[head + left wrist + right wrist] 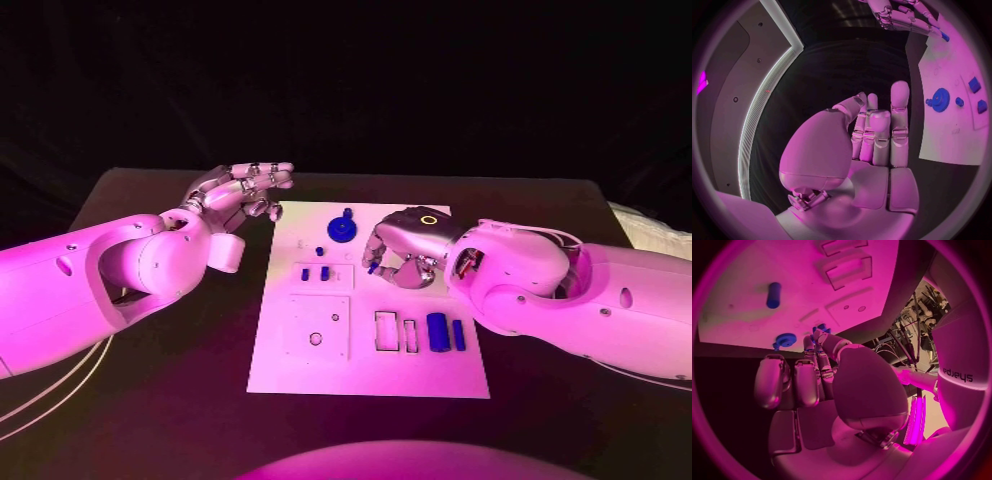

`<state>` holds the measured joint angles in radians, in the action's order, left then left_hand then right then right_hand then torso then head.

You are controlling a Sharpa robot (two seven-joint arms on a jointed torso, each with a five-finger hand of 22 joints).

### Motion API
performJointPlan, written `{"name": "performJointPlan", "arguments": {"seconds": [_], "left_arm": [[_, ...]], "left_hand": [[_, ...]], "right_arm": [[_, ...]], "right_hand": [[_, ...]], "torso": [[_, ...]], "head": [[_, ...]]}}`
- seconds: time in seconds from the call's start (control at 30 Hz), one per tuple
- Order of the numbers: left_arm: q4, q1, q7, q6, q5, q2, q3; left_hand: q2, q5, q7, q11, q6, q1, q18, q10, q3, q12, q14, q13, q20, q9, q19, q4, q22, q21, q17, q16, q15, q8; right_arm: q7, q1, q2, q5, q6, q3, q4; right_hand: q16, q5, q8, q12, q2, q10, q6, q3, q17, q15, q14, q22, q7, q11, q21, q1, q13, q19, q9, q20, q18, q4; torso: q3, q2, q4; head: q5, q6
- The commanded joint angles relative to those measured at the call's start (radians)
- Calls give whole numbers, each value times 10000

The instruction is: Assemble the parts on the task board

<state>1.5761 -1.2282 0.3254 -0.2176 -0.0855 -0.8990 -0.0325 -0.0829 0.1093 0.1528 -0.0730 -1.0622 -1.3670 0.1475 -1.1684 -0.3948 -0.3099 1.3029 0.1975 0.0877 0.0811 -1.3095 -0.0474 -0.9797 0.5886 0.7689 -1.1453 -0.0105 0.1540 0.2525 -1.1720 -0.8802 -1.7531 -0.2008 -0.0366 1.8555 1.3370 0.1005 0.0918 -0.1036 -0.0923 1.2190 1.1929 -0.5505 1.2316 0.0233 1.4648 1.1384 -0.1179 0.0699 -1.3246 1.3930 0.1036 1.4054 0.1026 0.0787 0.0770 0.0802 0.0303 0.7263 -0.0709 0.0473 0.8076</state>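
Nearest, two white arms reaching in from either side, with the task board [368, 375] lying flat between them on the black table [173, 420]. Left hand [242, 188] raised just off the board's far left corner, fingers stretched out straight and close together, nothing in them, released; same pose in the left wrist view [873, 145], fingers upright, thumb lying beside the palm. Right hand [407, 250] bent down over the board's middle, toward its right side, fingertips pinching a small blue part [374, 268] well above the white surface; seen also at the fingertips in the right wrist view [820, 330] and, from the left wrist, at the tips of that far hand [944, 36]. The held part does not touch the board. Blue gear [342, 228] flat on the board's far part, between the two hands and apart from both. Two little blue blocks [315, 272] side by side left of the right hand's fingers. Square recessed panel [317, 327] toward the near left. Near right: two empty rectangular slots [397, 332], then two blue upright pieces [446, 332] just beside them, close under the right forearm.
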Motion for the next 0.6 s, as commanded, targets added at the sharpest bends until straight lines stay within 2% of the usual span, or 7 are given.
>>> {"name": "performJointPlan", "arguments": {"seconds": [0.03,0.2,0.23,0.33,0.43,0.6], "left_arm": [[79,3,54,198,39,24,6],[138,3,46,213,39,25,6],[142,3,43,216,39,25,6],[170,2,29,233,39,22,6],[187,2,22,240,39,22,6],[199,2,9,258,39,19,6]], "left_hand": [[5,58,5,22,91,-76,186,69,53,-25,-54,17,22,-13,76,8,6,-51,-17,48,16,47],[5,58,5,22,91,-76,186,69,53,-25,-54,17,22,-13,76,8,6,-51,-17,48,16,47],[5,58,5,22,91,-76,186,69,53,-25,-54,17,22,-13,76,8,6,-51,-17,48,16,47],[5,58,5,22,91,-76,186,69,53,-25,-54,17,22,-13,76,8,6,-51,-17,48,16,47],[5,58,5,22,91,-76,186,69,53,-25,-54,17,22,-13,76,8,6,-51,-17,48,16,47],[5,58,5,22,91,-76,186,69,53,-25,-54,17,22,-13,76,8,6,-51,-17,48,16,47]], "right_arm": [[-232,205,267,85,69,-36,-12],[-360,567,766,-104,73,-70,-228],[-368,593,800,-120,73,-72,-245],[-428,755,1026,-198,89,-85,-370],[-484,881,1226,-215,127,-96,-515],[-539,982,1382,-176,208,-105,-649]], "right_hand": [[54,71,-26,33,20,208,16,-36,20,25,491,-5,-65,-116,-19,101,7,29,11,-30,90,27],[52,146,-57,80,23,196,-9,-91,13,10,488,-12,-86,-96,-16,97,-15,24,14,-32,91,62],[51,152,-59,84,22,195,-11,-95,12,9,488,-13,-87,-94,-16,96,-17,24,14,-32,91,65],[50,176,-70,102,19,190,-19,-111,9,3,486,-13,-95,-87,-16,88,-25,23,15,-31,92,75],[52,192,-80,115,18,185,-28,-123,11,-1,486,-17,-101,-81,-14,81,-32,21,16,-30,92,82],[52,197,-84,121,17,183,-32,-126,11,-3,486,-16,-105,-78,-14,75,-34,20,16,-29,92,83]], "torso": [[7,0,0],[3,8,3],[-6,8,-1],[-1,3,-15],[2,5,-16],[-16,14,2]], "head": [[-115,37],[-233,88],[-241,98],[-260,114],[-293,149],[-344,194]]}}
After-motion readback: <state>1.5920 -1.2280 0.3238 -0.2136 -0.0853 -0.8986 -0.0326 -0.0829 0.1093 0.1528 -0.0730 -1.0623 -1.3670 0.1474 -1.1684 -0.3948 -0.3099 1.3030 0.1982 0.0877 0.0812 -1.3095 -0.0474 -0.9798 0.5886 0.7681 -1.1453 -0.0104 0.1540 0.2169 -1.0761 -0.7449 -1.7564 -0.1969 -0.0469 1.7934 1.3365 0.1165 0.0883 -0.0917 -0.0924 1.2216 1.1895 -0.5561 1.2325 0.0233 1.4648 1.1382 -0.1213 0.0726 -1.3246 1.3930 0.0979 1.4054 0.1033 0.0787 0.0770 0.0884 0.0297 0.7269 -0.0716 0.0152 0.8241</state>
